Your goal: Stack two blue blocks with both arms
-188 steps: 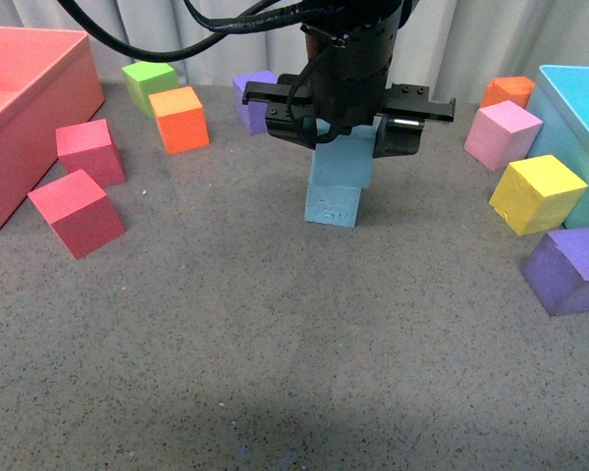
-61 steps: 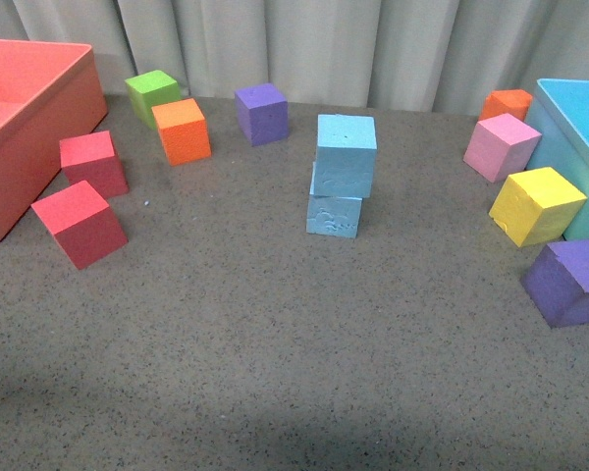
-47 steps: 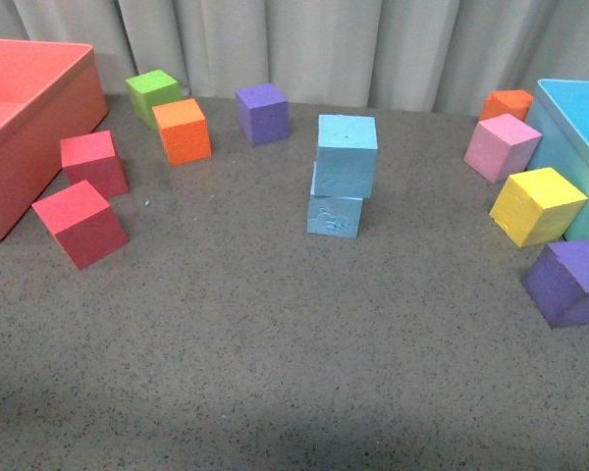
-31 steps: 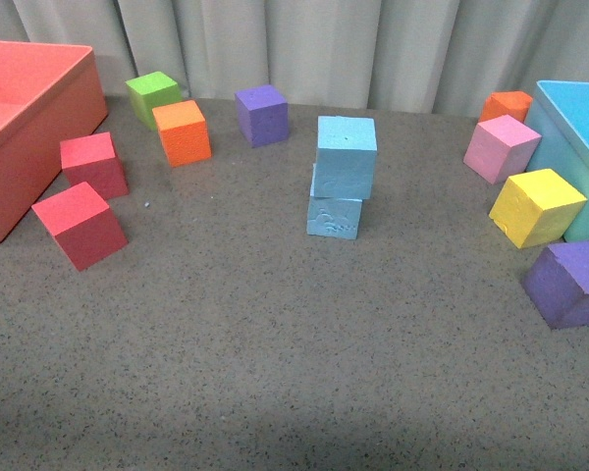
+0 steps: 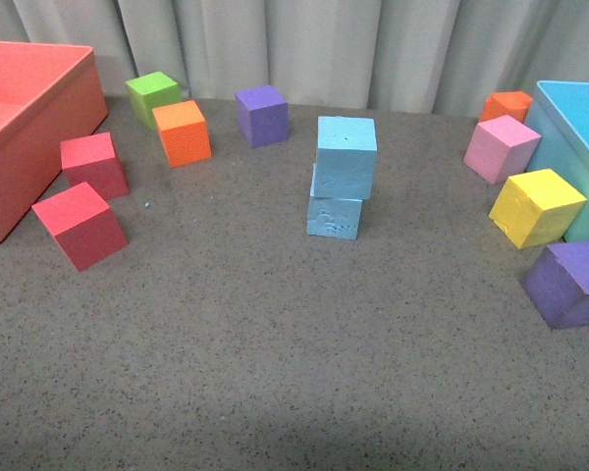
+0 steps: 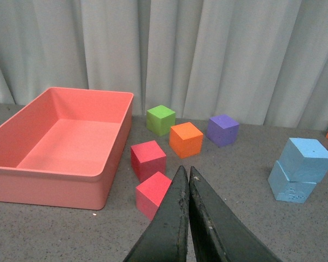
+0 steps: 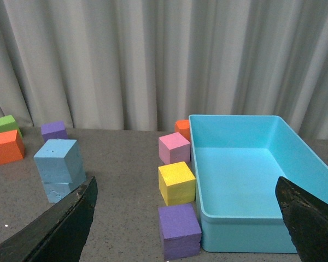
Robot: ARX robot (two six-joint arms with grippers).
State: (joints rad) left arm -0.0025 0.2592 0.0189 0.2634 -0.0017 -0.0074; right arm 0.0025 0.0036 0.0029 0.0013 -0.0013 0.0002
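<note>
the red bin (image 6: 60,144) at the table's left edge holds nothing; its floor is bare. the blue bin (image 7: 251,180) at the right edge is likewise bare inside. two blue blocks stand mid-table as a stack: the top block (image 5: 347,157) sits on the bottom block (image 5: 334,215), turned a little off square, the lower one's front face scuffed. loose cubes counted: two red (image 5: 79,224) beside the red bin, two orange (image 5: 182,131), two purple (image 5: 261,114), one green (image 5: 152,94), one pink (image 5: 501,147), one yellow (image 5: 536,206). the left gripper (image 6: 186,174) has its fingers pressed together, holding nothing. the right gripper's fingers (image 7: 65,226) stand wide apart, nothing between them.
</note>
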